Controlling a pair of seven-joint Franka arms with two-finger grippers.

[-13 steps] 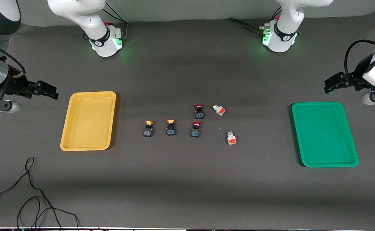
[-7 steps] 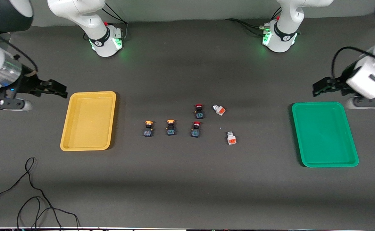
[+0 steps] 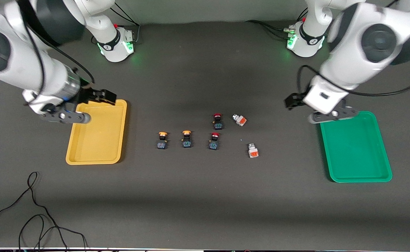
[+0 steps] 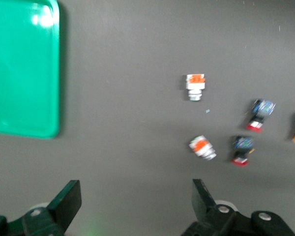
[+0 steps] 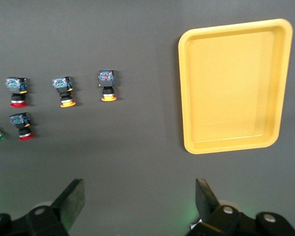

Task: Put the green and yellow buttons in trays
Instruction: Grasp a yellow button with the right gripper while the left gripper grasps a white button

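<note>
Two yellow-capped buttons [image 3: 162, 140] [image 3: 186, 139] stand mid-table, also in the right wrist view [image 5: 107, 84]. Two white-grey buttons with orange blocks [image 3: 240, 119] [image 3: 253, 150] lie toward the green tray [image 3: 355, 175], and the left wrist view shows them too [image 4: 195, 86]. The yellow tray [image 3: 94, 159] holds nothing. My right gripper [image 3: 107, 96] hangs open over that tray's rim farthest from the camera, fingertips apart [image 5: 137, 189]. My left gripper [image 3: 291, 101] hangs open over bare table beside the green tray's corner, nothing between its fingers [image 4: 136, 191].
Two red-capped black buttons [image 3: 217, 121] [image 3: 214, 140] stand between the yellow-capped and white-grey ones. A black cable [image 3: 33, 210] loops near the table's front edge at the right arm's end. Both arm bases [image 3: 115, 45] [image 3: 305, 43] stand along the table's back edge.
Both arms have swung in from the table's ends toward the middle. The right gripper now hangs over the yellow tray's rim, the left beside the green tray. Buttons and trays have not moved.
</note>
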